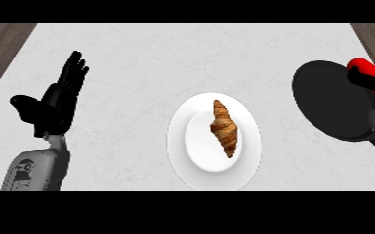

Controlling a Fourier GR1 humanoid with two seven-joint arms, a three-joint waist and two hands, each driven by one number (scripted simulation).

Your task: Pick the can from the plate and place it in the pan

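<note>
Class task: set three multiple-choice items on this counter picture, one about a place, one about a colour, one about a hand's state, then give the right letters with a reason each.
1. Where does the brown croissant lie?
A. on the round white plate
B. in the pan
C. on the bare counter

2. What colour is the handle of the round black pan?
A. blue
B. red
C. white

3. How is the robot's black left hand?
A. curled round the croissant
B. open, fingers up
C. pressed on the plate

Answers: 1 A, it rests at the plate's middle; 2 B, red shows at the pan's upper right; 3 B, straight fingers, holding nothing, left of the plate.
</note>
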